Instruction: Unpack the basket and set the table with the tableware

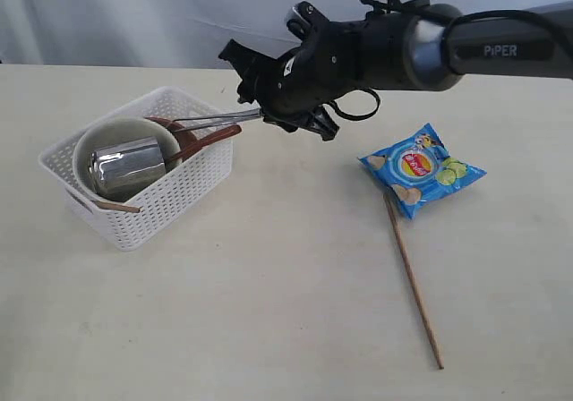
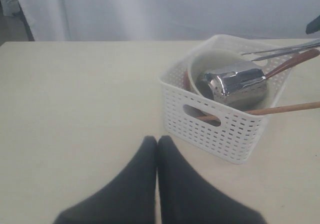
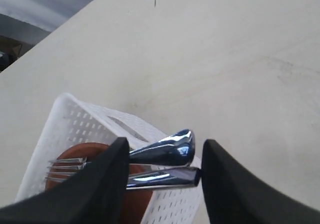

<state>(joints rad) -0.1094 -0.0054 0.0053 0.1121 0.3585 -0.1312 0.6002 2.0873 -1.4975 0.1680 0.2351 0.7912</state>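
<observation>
Between my right pincer's (image 3: 165,154) half-spread fingers lie two steel handles (image 3: 160,176), jutting over the basket's (image 1: 170,200) rim; I cannot tell whether I pinch them. The basket stands on the table (image 1: 269,311) and holds bowl (image 1: 89,141), cup (image 1: 125,168), plate (image 1: 183,131) and spoon (image 1: 215,139). One chopstick (image 1: 412,276) lies beside the chip bag (image 1: 421,170). My left pincer (image 2: 157,140), pressed together, hovers near the basket.

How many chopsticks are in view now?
2: one chopstick lies on the table by the chip bag; the other chopstick pokes from the basket. More may be hidden inside.
</observation>
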